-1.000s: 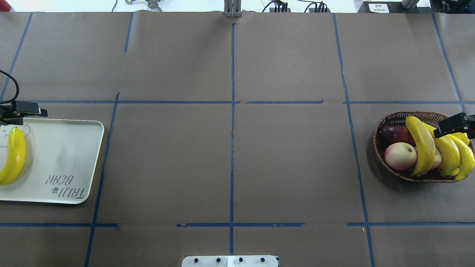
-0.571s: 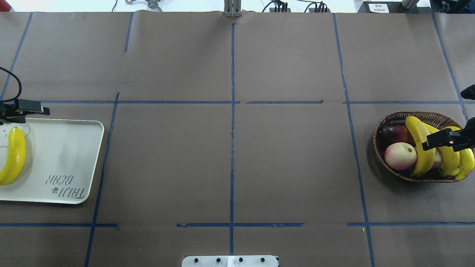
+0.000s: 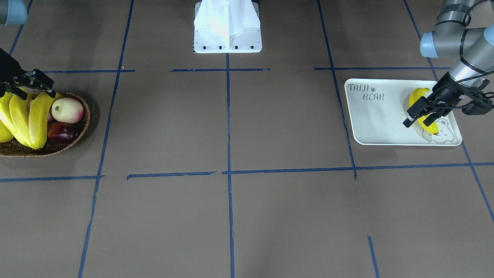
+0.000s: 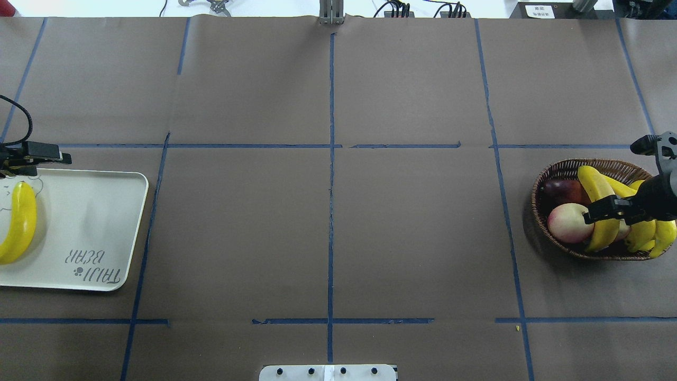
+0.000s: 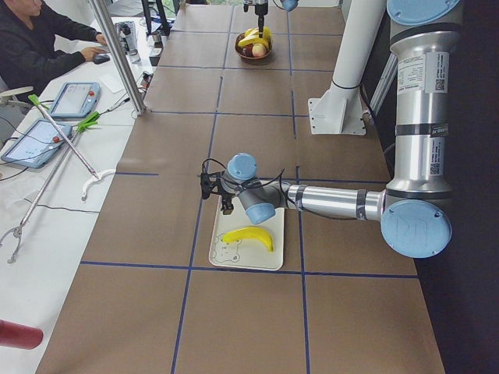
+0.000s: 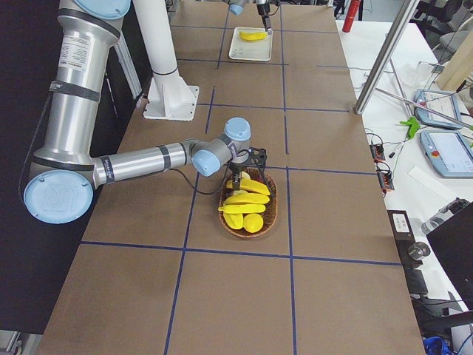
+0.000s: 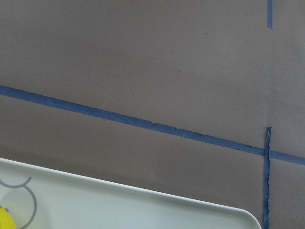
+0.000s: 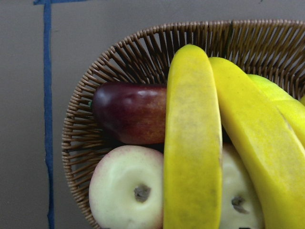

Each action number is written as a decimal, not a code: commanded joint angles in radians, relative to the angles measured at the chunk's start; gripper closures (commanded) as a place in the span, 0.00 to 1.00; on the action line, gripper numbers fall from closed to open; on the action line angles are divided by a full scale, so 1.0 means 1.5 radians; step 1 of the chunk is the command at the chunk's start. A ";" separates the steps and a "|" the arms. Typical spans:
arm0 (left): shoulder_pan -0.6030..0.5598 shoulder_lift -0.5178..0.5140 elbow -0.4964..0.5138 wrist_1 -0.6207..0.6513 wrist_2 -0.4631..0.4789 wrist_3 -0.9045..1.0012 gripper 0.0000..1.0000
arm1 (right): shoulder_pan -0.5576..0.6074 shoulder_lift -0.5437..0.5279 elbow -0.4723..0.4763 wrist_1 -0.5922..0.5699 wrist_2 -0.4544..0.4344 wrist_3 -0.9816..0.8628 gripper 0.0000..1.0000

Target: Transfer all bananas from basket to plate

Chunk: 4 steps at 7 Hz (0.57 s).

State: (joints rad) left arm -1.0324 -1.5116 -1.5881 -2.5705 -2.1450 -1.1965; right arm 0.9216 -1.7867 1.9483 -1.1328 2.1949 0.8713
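Three bananas [image 4: 595, 185] lie side by side in the wicker basket [image 4: 535, 209] at the table's right end. They fill the right wrist view as bananas [image 8: 193, 143] over the basket [image 8: 81, 124]. My right gripper [image 4: 608, 209] hovers open just above them, holding nothing, and shows at the left side of the front view. One more banana [image 4: 18, 222] lies on the white plate [image 4: 95, 222] at the left end. My left gripper [image 4: 31, 161] stands open over the plate's far edge, clear of that banana [image 3: 417, 96].
A pink-white round fruit [image 4: 568, 222] and a dark red fruit [image 4: 559, 190] share the basket. The robot's base plate [image 4: 328, 373] sits at the near edge. Blue tape lines cross the brown table. A person [image 5: 31, 47] sits at a side table with tablets.
My right gripper has moved down toward the basket and now hangs over the front banana. The left gripper has hardly moved.
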 commanded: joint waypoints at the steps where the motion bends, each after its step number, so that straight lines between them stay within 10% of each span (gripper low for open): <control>1: 0.000 -0.001 0.002 0.000 0.000 0.000 0.00 | -0.016 0.002 0.000 0.005 -0.022 0.013 0.18; 4: 0.000 -0.010 0.002 0.000 0.000 -0.021 0.00 | -0.014 0.000 0.004 0.006 -0.024 0.012 0.25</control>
State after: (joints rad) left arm -1.0324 -1.5208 -1.5847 -2.5709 -2.1445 -1.2149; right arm 0.8992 -1.7848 1.9533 -1.1247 2.1600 0.8901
